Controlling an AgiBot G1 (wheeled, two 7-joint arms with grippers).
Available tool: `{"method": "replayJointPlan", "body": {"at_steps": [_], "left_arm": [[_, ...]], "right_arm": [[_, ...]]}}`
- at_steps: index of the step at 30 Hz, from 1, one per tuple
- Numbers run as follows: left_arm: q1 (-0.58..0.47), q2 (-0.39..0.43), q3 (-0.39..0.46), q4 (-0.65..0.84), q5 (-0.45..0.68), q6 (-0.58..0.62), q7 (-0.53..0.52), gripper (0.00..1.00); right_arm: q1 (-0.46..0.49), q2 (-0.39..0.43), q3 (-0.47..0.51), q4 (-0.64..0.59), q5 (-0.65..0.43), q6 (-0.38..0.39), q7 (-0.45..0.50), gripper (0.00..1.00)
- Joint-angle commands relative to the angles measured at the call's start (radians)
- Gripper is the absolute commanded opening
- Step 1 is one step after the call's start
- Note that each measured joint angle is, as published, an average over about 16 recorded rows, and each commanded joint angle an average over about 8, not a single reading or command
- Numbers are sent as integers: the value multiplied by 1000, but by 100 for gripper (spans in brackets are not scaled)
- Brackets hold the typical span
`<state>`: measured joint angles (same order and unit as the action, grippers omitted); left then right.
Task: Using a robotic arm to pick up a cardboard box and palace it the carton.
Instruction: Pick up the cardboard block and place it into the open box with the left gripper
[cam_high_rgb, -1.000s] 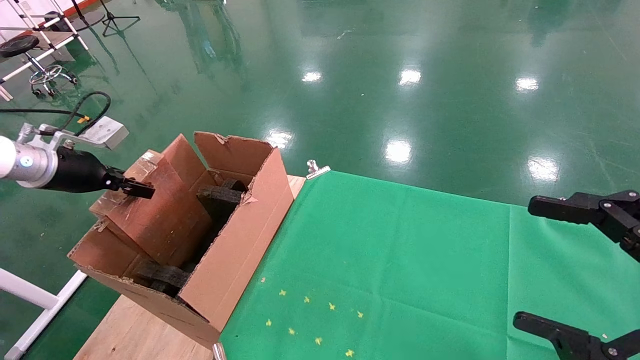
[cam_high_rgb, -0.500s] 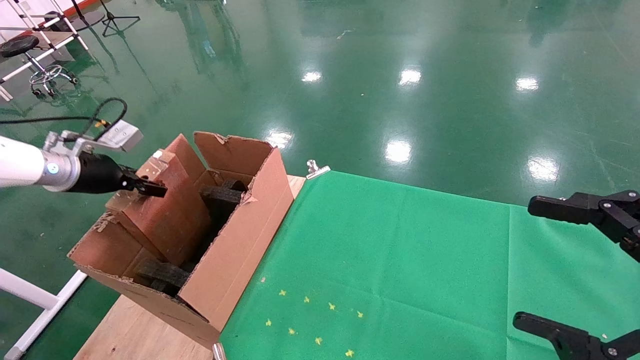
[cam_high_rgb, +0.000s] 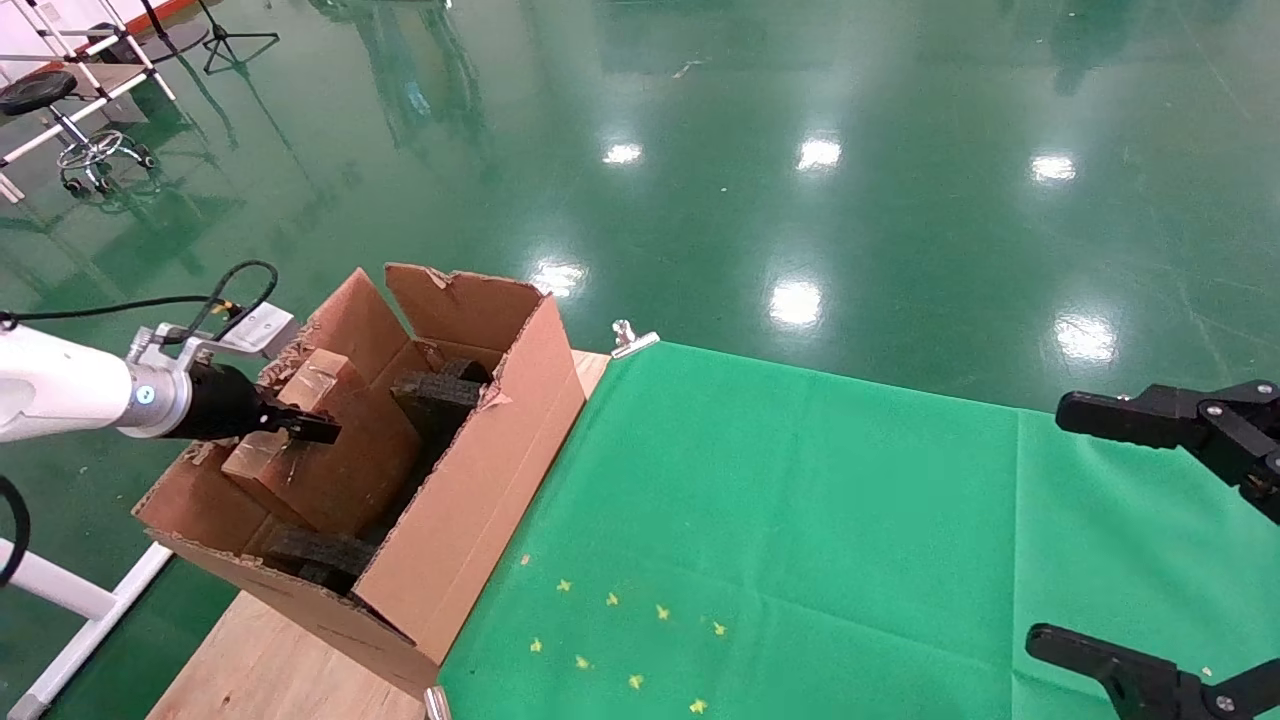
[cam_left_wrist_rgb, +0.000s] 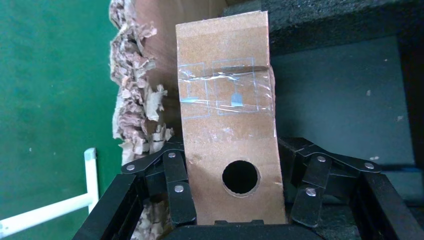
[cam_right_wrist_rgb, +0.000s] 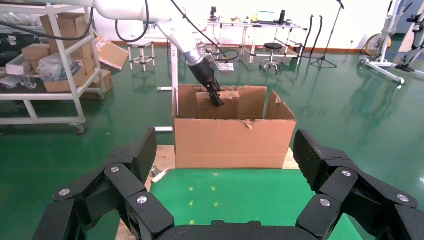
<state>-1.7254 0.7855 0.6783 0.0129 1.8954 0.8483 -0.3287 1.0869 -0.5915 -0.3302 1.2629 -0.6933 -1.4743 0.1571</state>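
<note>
My left end effector (cam_high_rgb: 300, 428) is clamped on the cardboard box (cam_high_rgb: 330, 450), now partway down inside the carton (cam_high_rgb: 480, 500) beside the foam blocks (cam_high_rgb: 440, 395). Best to lower straight, keep clear of torn flaps, release once seated. Right end effector (cam_high_rgb: 1130, 545) splayed, idle over the table (cam_high_rgb: 800, 520).

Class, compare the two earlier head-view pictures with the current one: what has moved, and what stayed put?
The left gripper, shut on the cardboard box, has moved down, sinking the box deeper into the carton. The grip is unchanged. The carton and the open right gripper over the green cloth stayed put.
</note>
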Motion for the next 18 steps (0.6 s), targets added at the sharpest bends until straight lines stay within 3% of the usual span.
{"method": "replayJointPlan", "body": {"at_steps": [1, 18], "left_arm": [[12, 3, -1, 1, -1, -11, -2, 0], [88, 54, 1, 4, 1, -77, -38, 0]], "right_arm": [[0, 0, 0, 0, 0, 0, 0, 100], [0, 0, 0, 0, 0, 0, 0, 100]]}}
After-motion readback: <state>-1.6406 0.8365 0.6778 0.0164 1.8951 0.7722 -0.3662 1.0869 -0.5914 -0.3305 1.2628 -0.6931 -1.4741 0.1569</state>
